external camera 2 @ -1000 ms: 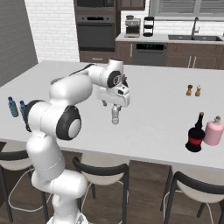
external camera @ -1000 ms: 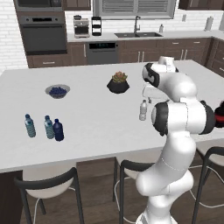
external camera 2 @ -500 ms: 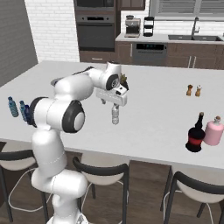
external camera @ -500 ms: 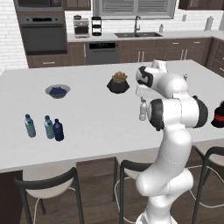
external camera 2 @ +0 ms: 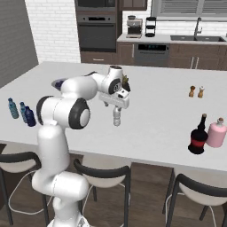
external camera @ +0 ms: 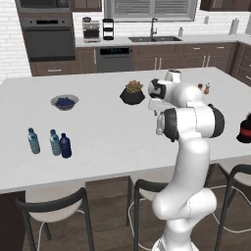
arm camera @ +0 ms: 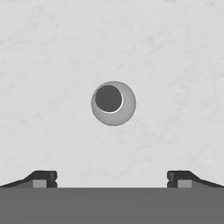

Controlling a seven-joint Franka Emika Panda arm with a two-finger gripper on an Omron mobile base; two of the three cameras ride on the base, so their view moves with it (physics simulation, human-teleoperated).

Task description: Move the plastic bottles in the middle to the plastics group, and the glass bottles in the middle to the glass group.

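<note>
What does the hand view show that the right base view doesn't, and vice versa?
Hand view: the clear bottle from straight above, ahead of the tips of the open claw. Right base view: the dark red bottle beside the pink vessel, the teal bottles and navy bottle far left. Both: the clear bottle upright on the white counter.

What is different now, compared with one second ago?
The arm's elbow swung inward, closer to the end effector, which stays open above the clear bottle and holds nothing. The clear bottle, navy bottle, teal bottles, red bottle and pink vessel kept their places.
</note>
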